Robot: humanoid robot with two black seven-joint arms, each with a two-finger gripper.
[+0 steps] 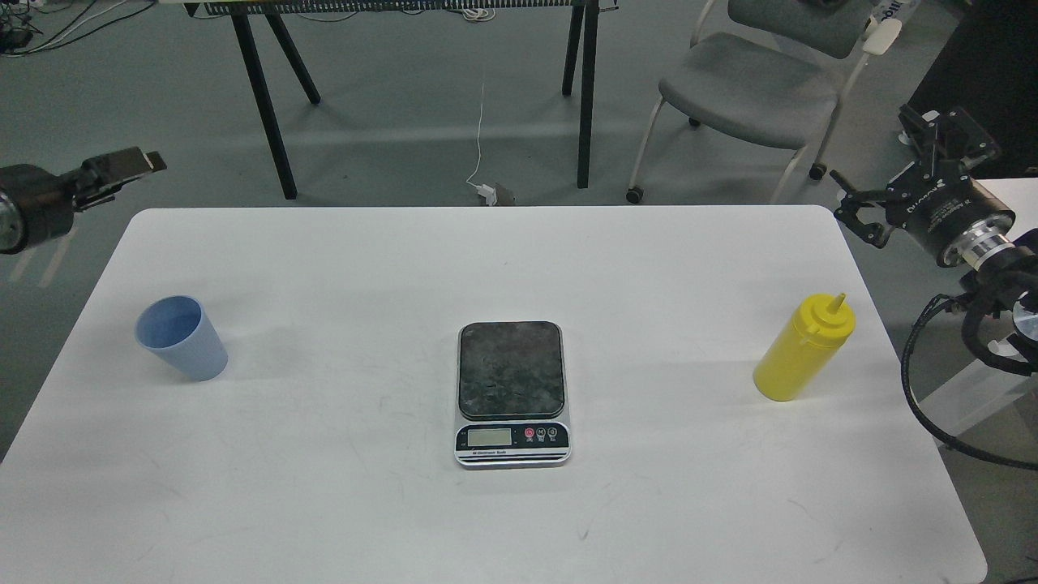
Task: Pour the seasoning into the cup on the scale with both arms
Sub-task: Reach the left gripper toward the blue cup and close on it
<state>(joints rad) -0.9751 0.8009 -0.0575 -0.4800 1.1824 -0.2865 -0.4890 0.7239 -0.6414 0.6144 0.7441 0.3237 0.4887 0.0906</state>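
The light blue ribbed cup (182,337) stands upright on the left of the white table (324,503). The scale (511,393) lies at the table's middle with nothing on its dark plate. The yellow seasoning bottle (803,349) stands upright at the right, cap on. My left gripper (122,171) is at the far left edge, beyond the table's back left corner, well away from the cup; its fingers cannot be told apart. My right gripper (896,174) hovers off the table's back right corner, above and behind the bottle, its fingers spread and empty.
A grey chair (750,85) stands behind the table at the right. Black legs of another table (259,89) stand behind it at the left and middle. A white cable and plug (486,191) lie on the floor.
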